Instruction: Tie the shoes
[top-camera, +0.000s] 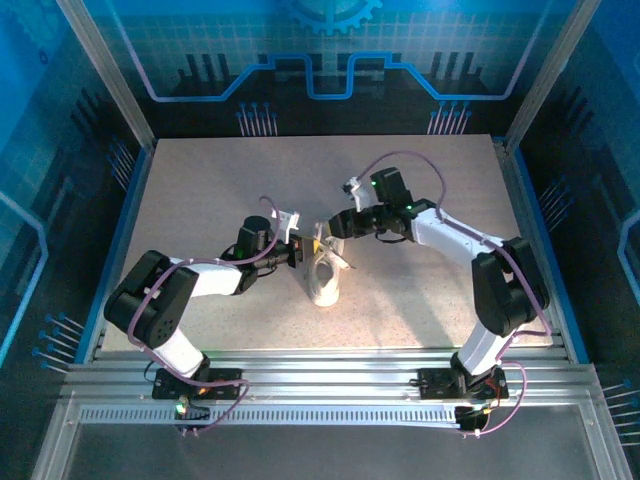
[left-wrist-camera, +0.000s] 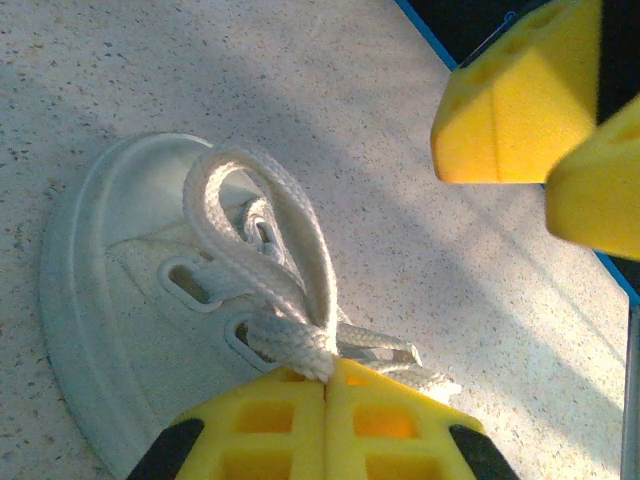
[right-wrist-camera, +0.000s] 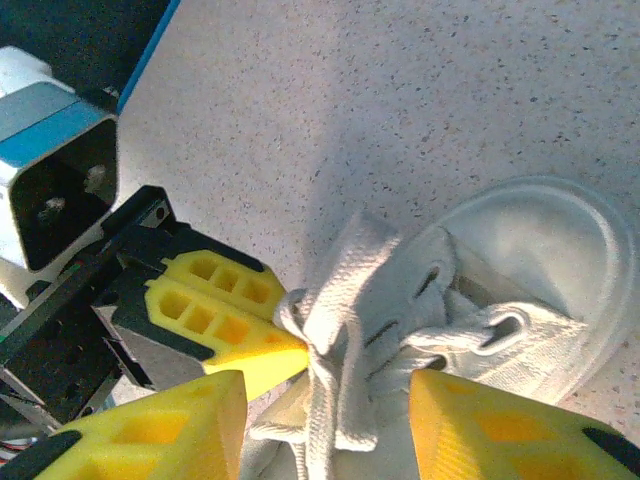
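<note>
The white sneaker (top-camera: 323, 282) sits near the middle of the table (top-camera: 200, 200), a little toward its near edge. A lace loop (left-wrist-camera: 316, 270) rises from its eyelets over the toe cap. The left gripper (left-wrist-camera: 325, 385) is clamped tight on the base of that loop, just above the tongue. The right gripper (right-wrist-camera: 328, 400) reaches in from the far right with its jaws apart. It straddles the bunched laces, and neither pad seems to press on them.

The shoe looks small and light, so a hard tug on a lace would likely drag or tip it. The flat woven lace is soft and limp and probably holds no shape unless pinched. The best hold is on the lace itself, flat between the pads and close to the crossing, rather than on the pliable upper or the stiffer rubber rim.
</note>
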